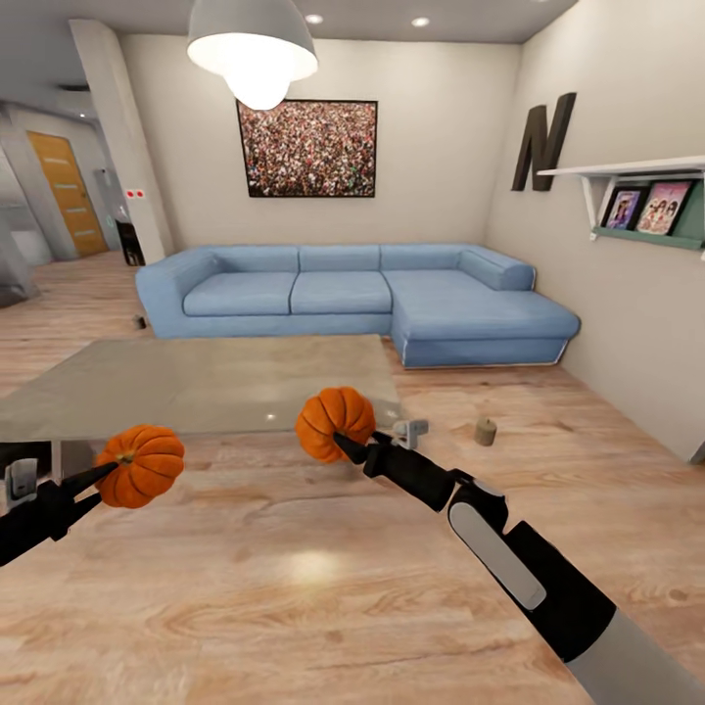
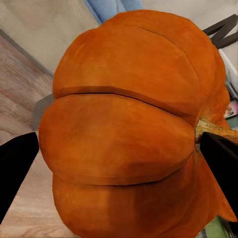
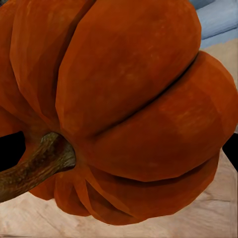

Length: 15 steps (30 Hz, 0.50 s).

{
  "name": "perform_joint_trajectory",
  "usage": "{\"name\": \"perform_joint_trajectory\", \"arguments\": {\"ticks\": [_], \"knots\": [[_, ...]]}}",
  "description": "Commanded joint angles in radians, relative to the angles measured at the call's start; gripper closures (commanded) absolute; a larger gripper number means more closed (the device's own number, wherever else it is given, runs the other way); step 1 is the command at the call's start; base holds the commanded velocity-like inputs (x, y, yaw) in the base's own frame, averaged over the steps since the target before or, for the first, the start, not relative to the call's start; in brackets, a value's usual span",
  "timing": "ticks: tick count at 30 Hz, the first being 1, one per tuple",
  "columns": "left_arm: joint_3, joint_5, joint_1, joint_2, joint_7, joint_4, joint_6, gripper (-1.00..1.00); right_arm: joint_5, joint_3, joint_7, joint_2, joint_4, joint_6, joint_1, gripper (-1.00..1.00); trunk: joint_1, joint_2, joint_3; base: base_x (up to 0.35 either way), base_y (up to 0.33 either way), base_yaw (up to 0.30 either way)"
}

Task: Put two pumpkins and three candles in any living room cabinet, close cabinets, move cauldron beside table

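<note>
- Living room, pale plank wood floor [image 1: 294, 607] with a soft glare patch. Blue L-shaped sofa [image 1: 362, 294] along the far wall; framed crowd picture [image 1: 307, 149] above it; white pendant lamp [image 1: 253, 49] overhead.
- Right wall: dark letter N [image 1: 544, 142], white shelf [image 1: 627, 171] with two photo frames.
- Low table [image 1: 196, 387], plain pale grey top, between robot and sofa.
- One candle [image 1: 485, 431] upright on the floor right of the table, well apart from both arms.
- Left gripper [image 1: 98, 475] clenched on the left pumpkin [image 1: 142, 465], held off the floor in front of the table's near edge. Wrist view: stem [image 2: 215, 130] points sideways toward one black finger [image 2: 17, 168], but the view is turned, so the stem axis stands roughly upright.
- Right gripper [image 1: 345, 446] clamped on the right pumpkin [image 1: 335, 423], held in the air at the table's near right corner. Wrist view: brown stem [image 3: 34, 166] angles back toward the camera; pumpkin tipped over.
</note>
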<state>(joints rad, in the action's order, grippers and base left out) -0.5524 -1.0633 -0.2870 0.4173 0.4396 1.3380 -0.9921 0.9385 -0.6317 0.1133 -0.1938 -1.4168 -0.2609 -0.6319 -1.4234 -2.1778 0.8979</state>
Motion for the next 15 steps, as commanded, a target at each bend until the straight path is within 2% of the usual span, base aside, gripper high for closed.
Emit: {"name": "perform_joint_trajectory", "arguments": {"ticks": [1,5,15], "knots": [[-0.001,-0.001,-0.001,-0.001,0.005,0.0,-0.006,1.0,-0.013,0.0,-0.002,0.0,-0.001,-0.004,-0.001,1.0,0.0,0.0,0.0,0.313,0.06,0.234],[-0.001,-0.001,-0.001,-0.001,0.005,0.0,-0.006,1.0,-0.031,0.0,-0.003,0.0,-0.001,-0.004,-0.001,1.0,0.0,0.0,-0.002,0.163,0.021,0.239],[-0.001,-0.001,-0.001,-0.002,0.005,0.0,-0.006,1.0,-0.035,0.0,-0.003,0.0,0.0,-0.004,-0.001,1.0,0.0,0.0,-0.009,0.011,0.001,0.242]]}}
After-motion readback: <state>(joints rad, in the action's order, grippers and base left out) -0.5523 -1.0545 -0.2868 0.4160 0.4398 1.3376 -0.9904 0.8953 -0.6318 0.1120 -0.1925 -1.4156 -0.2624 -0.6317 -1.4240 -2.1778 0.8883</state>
